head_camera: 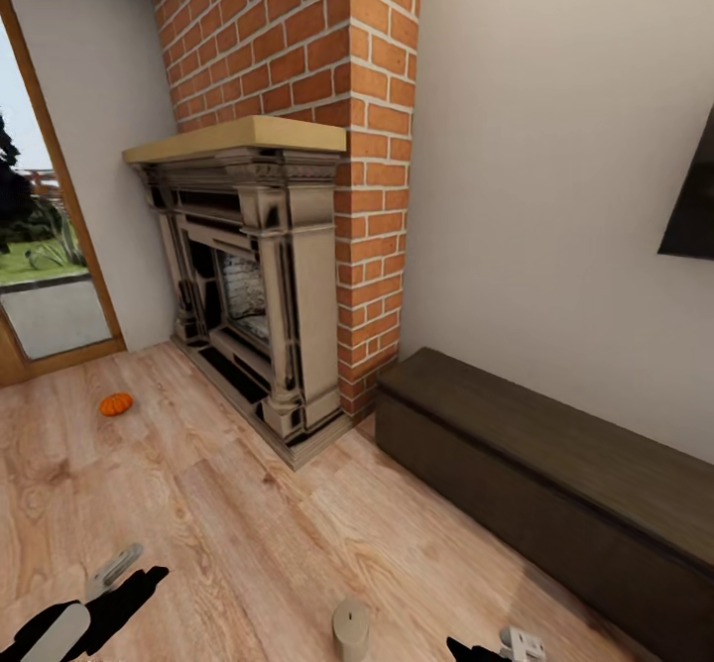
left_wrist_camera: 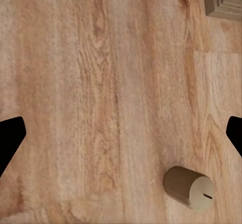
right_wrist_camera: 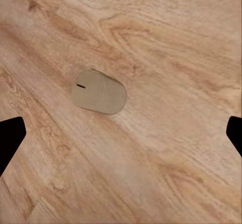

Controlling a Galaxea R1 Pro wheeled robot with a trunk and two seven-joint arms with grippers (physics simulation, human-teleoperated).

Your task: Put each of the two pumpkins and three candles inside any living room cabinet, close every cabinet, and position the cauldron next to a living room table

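Candle upright on floor between both tools, touching neither; left tool, right tool fingers spread apart.

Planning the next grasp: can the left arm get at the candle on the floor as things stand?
Probably yes. The beige candle stands upright on bare wooden floor between the two arms, nothing touching it. The left gripper is open and empty above the floor, with the candle off to one side, so it needs a sideways shift first.

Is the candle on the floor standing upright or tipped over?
Upright: the candle stands on its base on the wooden floor, wick end up.
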